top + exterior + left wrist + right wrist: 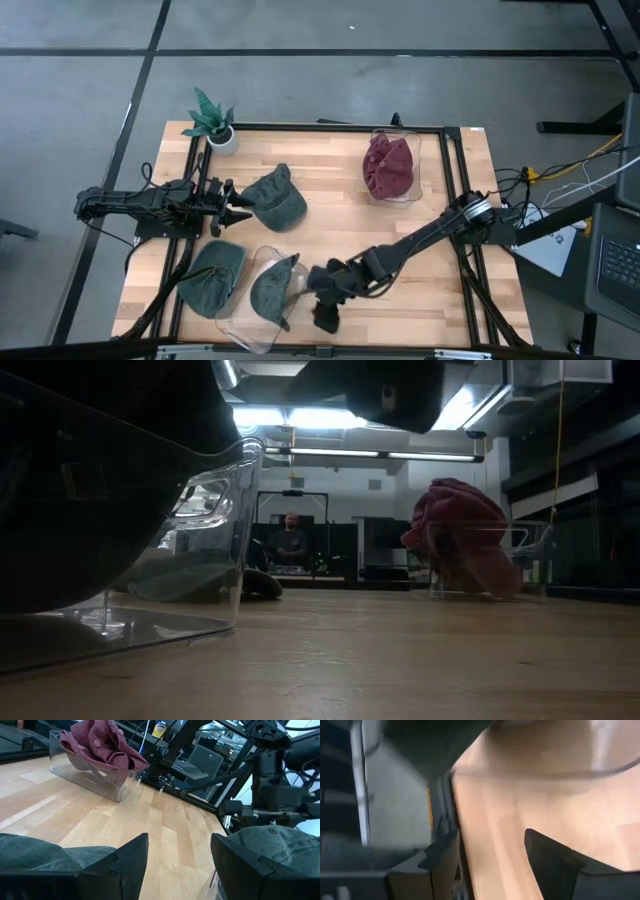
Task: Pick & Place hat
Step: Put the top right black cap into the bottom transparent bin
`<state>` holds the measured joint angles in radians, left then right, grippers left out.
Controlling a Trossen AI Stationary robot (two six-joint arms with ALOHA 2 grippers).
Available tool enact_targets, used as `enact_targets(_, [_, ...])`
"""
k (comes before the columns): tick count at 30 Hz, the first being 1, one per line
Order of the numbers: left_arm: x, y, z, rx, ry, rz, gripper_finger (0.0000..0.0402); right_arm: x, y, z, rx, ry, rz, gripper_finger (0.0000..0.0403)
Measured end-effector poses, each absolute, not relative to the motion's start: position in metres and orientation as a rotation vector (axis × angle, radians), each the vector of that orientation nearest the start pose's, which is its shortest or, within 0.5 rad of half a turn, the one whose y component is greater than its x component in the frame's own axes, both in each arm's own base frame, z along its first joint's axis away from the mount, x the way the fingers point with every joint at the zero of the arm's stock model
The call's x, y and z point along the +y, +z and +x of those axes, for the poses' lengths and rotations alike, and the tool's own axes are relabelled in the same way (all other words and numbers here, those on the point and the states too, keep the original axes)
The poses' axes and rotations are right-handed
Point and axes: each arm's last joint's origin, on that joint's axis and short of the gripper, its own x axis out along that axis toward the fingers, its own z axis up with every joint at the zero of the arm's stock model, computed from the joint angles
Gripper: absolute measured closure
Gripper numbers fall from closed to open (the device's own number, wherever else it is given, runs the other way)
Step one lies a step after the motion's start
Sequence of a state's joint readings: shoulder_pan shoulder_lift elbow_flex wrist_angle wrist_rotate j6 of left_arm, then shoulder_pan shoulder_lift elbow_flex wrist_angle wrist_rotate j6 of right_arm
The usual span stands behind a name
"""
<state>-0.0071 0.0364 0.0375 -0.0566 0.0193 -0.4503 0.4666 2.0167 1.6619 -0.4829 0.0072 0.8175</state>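
A clear bin (392, 190) at the table's far right holds a maroon hat (389, 163). Another clear bin (245, 325) at the near edge holds a green hat (273, 290). The right gripper (322, 300), fingers apart and empty, sits just right of it. The left gripper (235, 207), open and empty, is held above the edge of another green hat (276, 197); a third green hat (212, 277) lies near left.

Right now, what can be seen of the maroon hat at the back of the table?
The maroon hat is a crumpled soft fabric cap, creased and folded on itself, sitting in a clear plastic bin at the table's far right. It bulges above the bin's rim; in the left wrist view a small button shows on the crown. Only the bin touches it. Both grippers are away from it.
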Motion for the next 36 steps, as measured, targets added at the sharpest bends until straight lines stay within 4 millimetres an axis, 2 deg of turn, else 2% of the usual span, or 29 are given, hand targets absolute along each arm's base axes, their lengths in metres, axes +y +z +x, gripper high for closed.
enact_targets(6, [-0.001, 0.168, 0.098, 0.061, -0.013, -0.451, 0.0192, 0.161, 0.254, 0.411, 0.876, -0.105, 0.656, 0.0196])
enact_targets(8, [-0.001, 0.168, 0.098, 0.061, -0.013, -0.451, 0.0192, 0.147, 0.259, 0.41, 0.882, -0.153, 0.658, 0.02])
enact_targets(11, [-0.001, 0.168, 0.098, 0.061, -0.013, -0.451, 0.0192, 0.136, 0.258, 0.409, 0.895, -0.196, 0.606, 0.0203])
enact_targets(17, [-0.001, 0.168, 0.098, 0.061, -0.013, -0.451, 0.0192, 0.138, 0.251, 0.41, 0.917, -0.19, 0.53, 0.0203])
enact_targets(25, [-0.001, 0.168, 0.098, 0.061, -0.013, -0.451, 0.0192, 0.142, 0.229, 0.424, 0.904, -0.176, 0.508, 0.0203])
enact_targets(30, [-0.001, 0.168, 0.098, 0.06, -0.013, -0.451, 0.0192, 0.143, 0.223, 0.43, 0.892, -0.169, 0.51, 0.0203])
enact_targets(36, [-0.001, 0.168, 0.098, 0.06, -0.013, -0.451, 0.0192, 0.141, 0.21, 0.429, 0.959, -0.191, 0.461, 0.0203])
